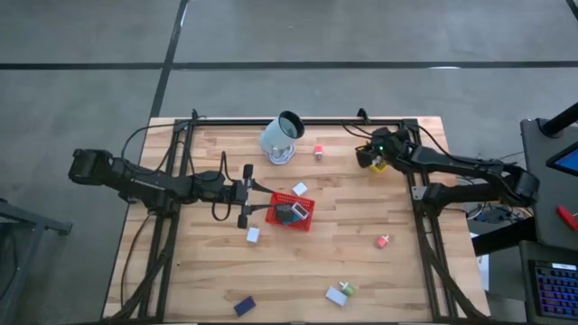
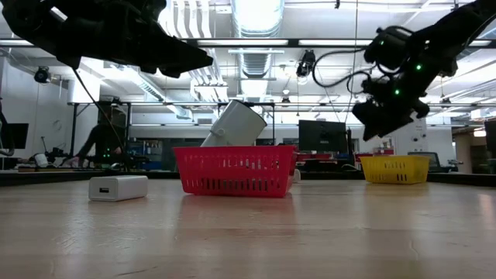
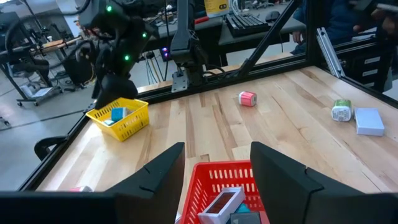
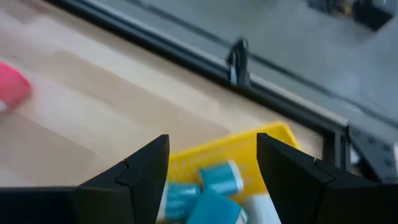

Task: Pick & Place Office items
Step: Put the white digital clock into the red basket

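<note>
My left gripper hovers open just left of the red mesh tray, above its near rim. A white block and a dark item lie in that tray. My right gripper hangs open above the yellow mesh tray at the far right, clear of it in the low view. Teal items and a white one lie in the yellow tray. Loose office items rest on the table: a white block, a dark blue one, a pink-red one.
A pale cup lies tipped at the far middle, with a small pink-and-white item beside it. A white block and a green-and-white piece lie near the front. Dark frame rails run along the table's sides and far edge.
</note>
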Motion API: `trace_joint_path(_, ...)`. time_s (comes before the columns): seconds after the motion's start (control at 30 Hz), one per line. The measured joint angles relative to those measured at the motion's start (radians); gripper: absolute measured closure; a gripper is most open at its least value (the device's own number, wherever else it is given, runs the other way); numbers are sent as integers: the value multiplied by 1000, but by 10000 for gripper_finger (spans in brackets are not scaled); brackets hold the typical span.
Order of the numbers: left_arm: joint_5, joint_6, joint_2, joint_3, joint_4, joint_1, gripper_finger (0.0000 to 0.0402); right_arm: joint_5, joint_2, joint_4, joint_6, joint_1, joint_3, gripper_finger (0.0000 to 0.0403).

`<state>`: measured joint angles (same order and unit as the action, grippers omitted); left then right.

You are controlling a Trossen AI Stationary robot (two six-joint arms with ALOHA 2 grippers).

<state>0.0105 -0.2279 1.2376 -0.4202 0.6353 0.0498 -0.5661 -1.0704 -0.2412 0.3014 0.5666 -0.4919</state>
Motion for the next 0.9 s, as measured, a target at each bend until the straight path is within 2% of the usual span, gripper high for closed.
trace_joint_path(0.23,0,2,0,0,0,0,215,-18,69,106,-99,-80,24,171)
trace_joint_path(0.37,0,4,0,0,0,0,215,8,95,158,-165,-116,38,171)
trace_joint_path(0.63,0,5,0,0,0,0,215,217,112,354,-276,-162,88,171)
trace_joint_path(0.9,0,8,0,0,1,0,215,475,114,547,-354,-197,139,175)
